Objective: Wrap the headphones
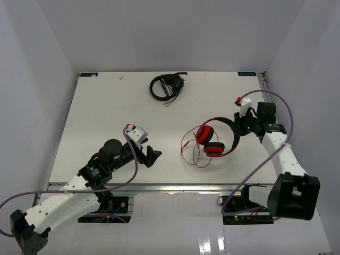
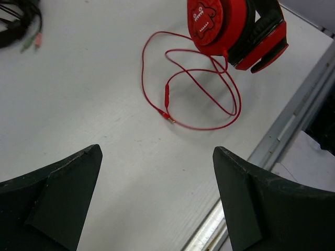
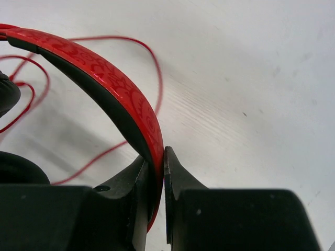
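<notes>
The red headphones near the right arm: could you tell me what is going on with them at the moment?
The right hand is shut on the headband of the red headphones, which hang above the white table. Their thin red cable lies in loose loops below them and is not yet wrapped. The left hand is open and empty, pointed toward the cable but apart from it. The black headphones lie near the far edge, with neither hand on them.
</notes>
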